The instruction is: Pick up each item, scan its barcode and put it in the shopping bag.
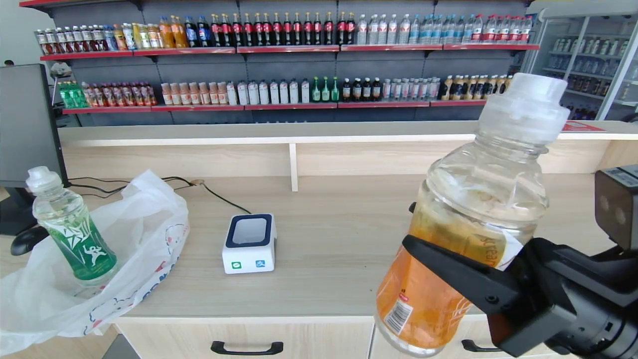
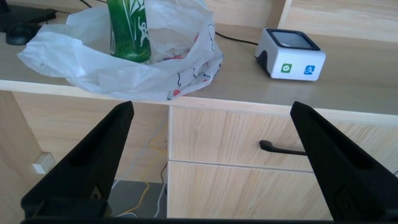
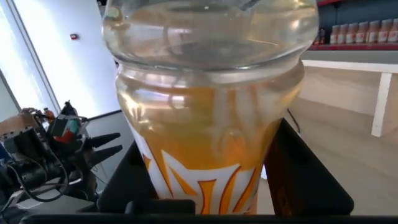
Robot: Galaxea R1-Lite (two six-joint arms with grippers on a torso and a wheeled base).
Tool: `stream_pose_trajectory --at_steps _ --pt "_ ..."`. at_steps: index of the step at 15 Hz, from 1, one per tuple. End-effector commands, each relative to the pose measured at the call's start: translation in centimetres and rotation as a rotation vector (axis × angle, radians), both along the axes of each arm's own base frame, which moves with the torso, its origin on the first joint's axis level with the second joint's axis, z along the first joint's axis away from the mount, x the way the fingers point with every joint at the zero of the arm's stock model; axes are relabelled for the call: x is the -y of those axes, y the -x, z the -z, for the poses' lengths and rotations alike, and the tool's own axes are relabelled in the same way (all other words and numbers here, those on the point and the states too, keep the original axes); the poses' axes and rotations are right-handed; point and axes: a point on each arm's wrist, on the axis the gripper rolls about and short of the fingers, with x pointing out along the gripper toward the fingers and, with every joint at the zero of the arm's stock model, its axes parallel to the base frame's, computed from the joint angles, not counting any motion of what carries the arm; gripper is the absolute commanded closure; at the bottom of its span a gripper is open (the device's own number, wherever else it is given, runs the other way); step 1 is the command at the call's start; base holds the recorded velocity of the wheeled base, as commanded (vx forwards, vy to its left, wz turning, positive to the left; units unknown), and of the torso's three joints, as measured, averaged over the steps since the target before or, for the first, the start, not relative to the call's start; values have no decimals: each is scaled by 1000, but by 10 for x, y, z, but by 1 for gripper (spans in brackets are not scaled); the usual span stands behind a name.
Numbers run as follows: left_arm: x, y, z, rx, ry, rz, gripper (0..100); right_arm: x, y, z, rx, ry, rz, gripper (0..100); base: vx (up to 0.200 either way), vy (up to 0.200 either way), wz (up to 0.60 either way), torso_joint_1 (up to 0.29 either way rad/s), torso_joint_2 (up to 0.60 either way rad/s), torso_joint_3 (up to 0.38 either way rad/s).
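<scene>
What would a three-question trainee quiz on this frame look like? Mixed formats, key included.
1. Fill in: the left gripper, low in front of the drawers, has its jaws ____.
2. True or false: the right gripper is shut on the orange-label bottle, held up off the counter.
3. Where is the green-label bottle?
A. Lying flat on the counter
B. Upright within the folds of the shopping bag
C. Held by the left gripper

Key: 1 open; 2 true; 3 B.
</scene>
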Motion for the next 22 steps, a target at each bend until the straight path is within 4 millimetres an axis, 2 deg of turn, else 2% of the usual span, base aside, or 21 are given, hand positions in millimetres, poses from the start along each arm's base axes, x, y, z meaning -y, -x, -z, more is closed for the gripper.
stream_pose_trajectory --at_steps 1,4,11,14,16,20,22 --pt "0 0 0 1 0 0 0 -2 0 4 21 30 7 100 0 0 0 0 0 0" --pt "0 0 0 1 0 -2 0 -2 -15 6 65 63 132 100 0 0 0 0 0 0" --pt "0 0 0 1 -2 0 0 -16 -48 15 19 71 452 100 0 0 0 0 0 0" --pt "0 0 0 1 -2 0 0 -18 -53 17 10 76 461 100 0 0 0 0 0 0" --pt "0 0 0 -1 -2 0 0 -20 -57 21 2 87 464 100 -200 0 0 5 5 -2" --pt "0 0 0 1 -3 0 0 -14 -56 17 6 72 481 100 -50 0 0 -6 3 1" --pt "0 0 0 -1 -2 -2 0 -17 -66 24 -8 91 493 100 0 0 0 0 0 0"
